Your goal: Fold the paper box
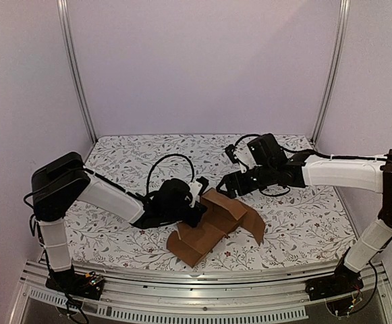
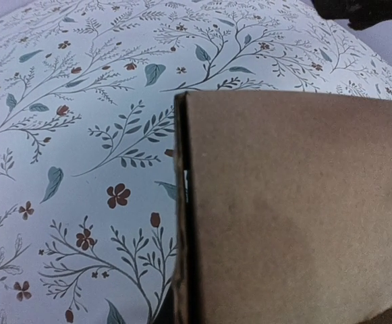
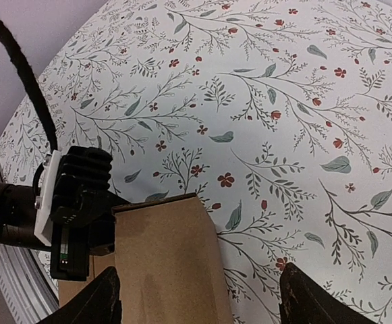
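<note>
Our right claw [image 3: 199, 307] hangs with its fingers [image 3: 98, 304] spread wide, a raised panel of the box [image 1: 212, 226] standing between them. Our left claw [image 1: 190, 194] sits at the box's left side; we cannot tell whether it grips. The box lies partly folded, flaps splayed, with the rail [image 1: 182, 275] just in front of it and floral cloth [image 1: 135, 158] open behind and to either side.

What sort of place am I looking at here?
Probably a robotics lab test cell: left arm and right arm bolted to a metal rail, plain walls framed by aluminium posts, one floral-covered table.
</note>
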